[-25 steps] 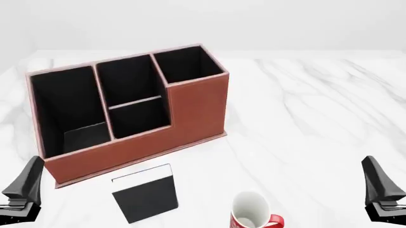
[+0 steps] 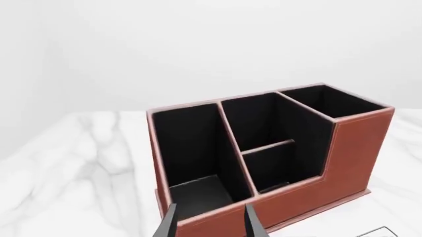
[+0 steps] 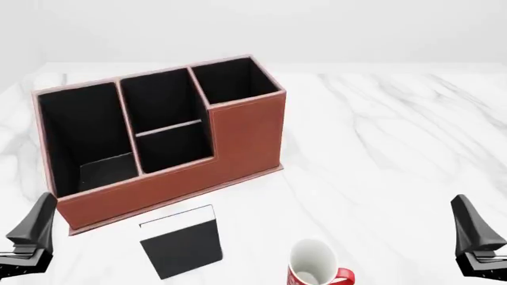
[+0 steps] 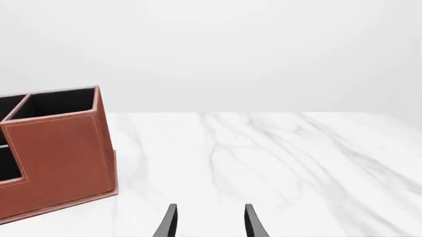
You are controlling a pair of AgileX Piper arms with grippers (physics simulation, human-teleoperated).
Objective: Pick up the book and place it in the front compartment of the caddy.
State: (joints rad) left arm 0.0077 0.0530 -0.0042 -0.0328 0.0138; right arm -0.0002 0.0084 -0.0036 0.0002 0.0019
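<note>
Black book upright on table, ahead-right of my spread left gripper, before the caddy; right gripper likewise spread, idle.

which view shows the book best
The front view: the whole book stands upright on the table, black cover facing the camera, white page edge up, left of the mug. The left wrist view catches only what seems to be a corner of it at the frame edge. The right wrist view does not show it.

On the counter, the book stands just at the caddy's 6 o'clock; the mug sits at the book's 3 o'clock.
</note>
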